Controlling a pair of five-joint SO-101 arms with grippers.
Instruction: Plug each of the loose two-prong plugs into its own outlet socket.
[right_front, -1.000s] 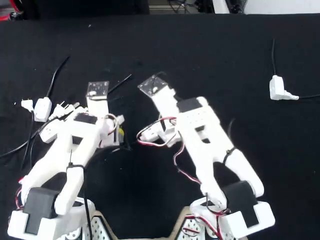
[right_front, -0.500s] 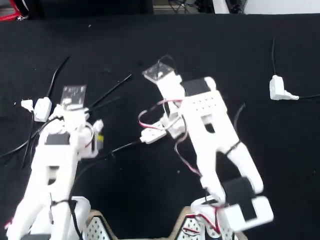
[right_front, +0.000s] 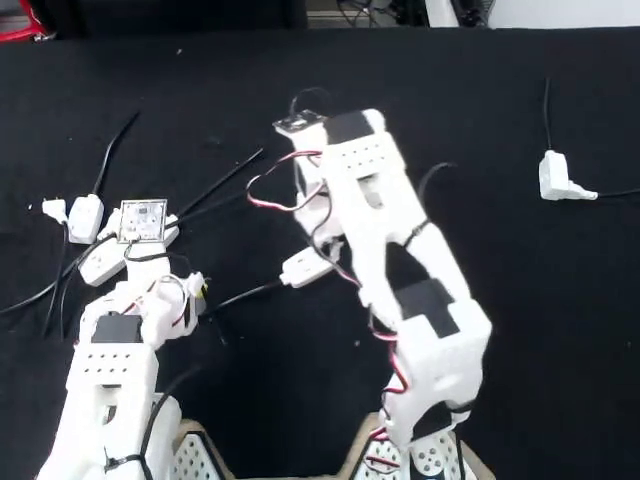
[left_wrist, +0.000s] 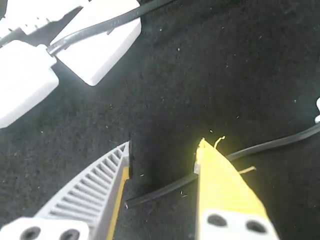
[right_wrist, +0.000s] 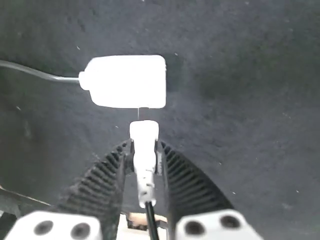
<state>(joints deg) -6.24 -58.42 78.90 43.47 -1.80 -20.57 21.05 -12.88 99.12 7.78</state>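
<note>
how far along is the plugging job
Done: one plug seated in the white socket at the far right. In hand: the right claw is shut on a white plug, lined up with a white socket, a gap between their bodies. To do: push it home; the left claw is open over a black cable.
</note>
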